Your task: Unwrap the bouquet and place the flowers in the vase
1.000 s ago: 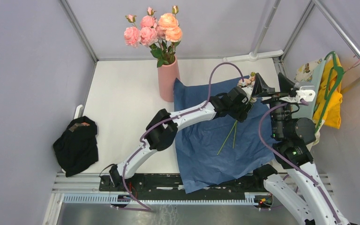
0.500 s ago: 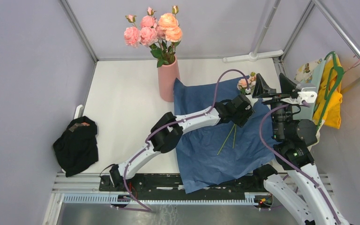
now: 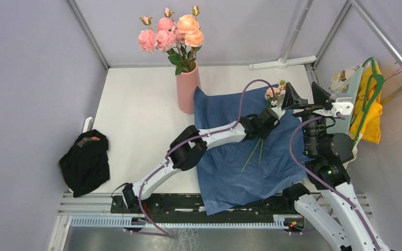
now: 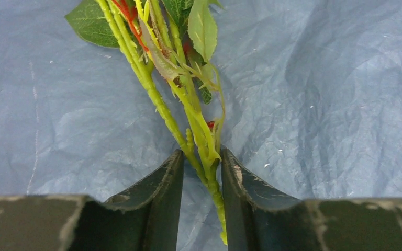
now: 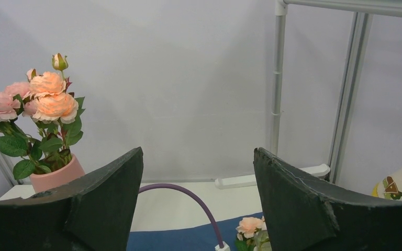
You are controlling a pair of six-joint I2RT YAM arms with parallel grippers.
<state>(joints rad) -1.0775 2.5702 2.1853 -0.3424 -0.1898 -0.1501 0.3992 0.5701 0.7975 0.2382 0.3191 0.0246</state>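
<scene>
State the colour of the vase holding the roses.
The vase is salmon pink, clearest in the top external view.

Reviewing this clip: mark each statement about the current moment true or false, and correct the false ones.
1. The vase stands upright and holds several roses. True.
2. The left tool has its fingers on either side of green stems lying on the blue paper. True.
3. The right tool is clamped on a rose. False: it is open, raised above the paper, and holds nothing.
4. The black cloth lies on the blue paper. False: it lies near the left edge of the table, well apart from the paper.
</scene>
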